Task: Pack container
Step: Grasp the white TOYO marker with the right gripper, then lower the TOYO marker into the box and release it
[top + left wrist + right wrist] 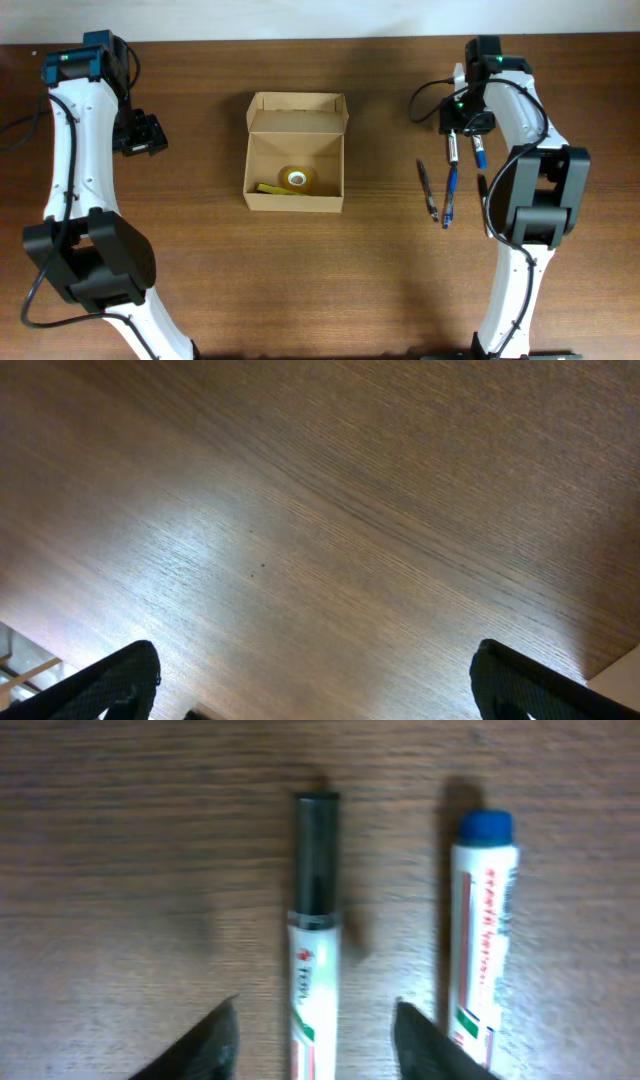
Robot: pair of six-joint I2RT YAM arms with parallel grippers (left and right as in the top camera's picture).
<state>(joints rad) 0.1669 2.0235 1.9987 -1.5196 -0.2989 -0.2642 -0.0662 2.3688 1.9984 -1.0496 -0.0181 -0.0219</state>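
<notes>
Container (296, 202): a tan cardboard box near the middle of the desk (380, 280). It is open upward with its flap lid folded back on the far side, and it is well apart from both arms.
Inside the container: a roll of tape (297, 178) lies close to the near wall. A yellow thing (268, 188) lies just left of the tape, too small to name.
Left pincer (315, 655): spread wide over bare wood with nothing between the fingers. Only the two dark tips show, cut off by the lower edge of the wrist view. It is toward the far left of the desk, well left of the container.
Right pincer (315, 1010): parted, with one tip on each side of the black-capped marker (315, 940). Wood shows in both gaps, so it grips nothing. Only blurred tips show.
Black-capped marker: a white barrel lying flat. The near end is cut off and the print is unreadable.
Blue-capped marker (482, 940): parallel and just right of the black-capped one, outside the pincer. It is also cut off.
Pens: a black pen (428, 192) and a blue pen (450, 196) lie side by side, nearer than the markers.
Dark thing (482, 186): lies beside the right arm. I cannot tell what it is.
</notes>
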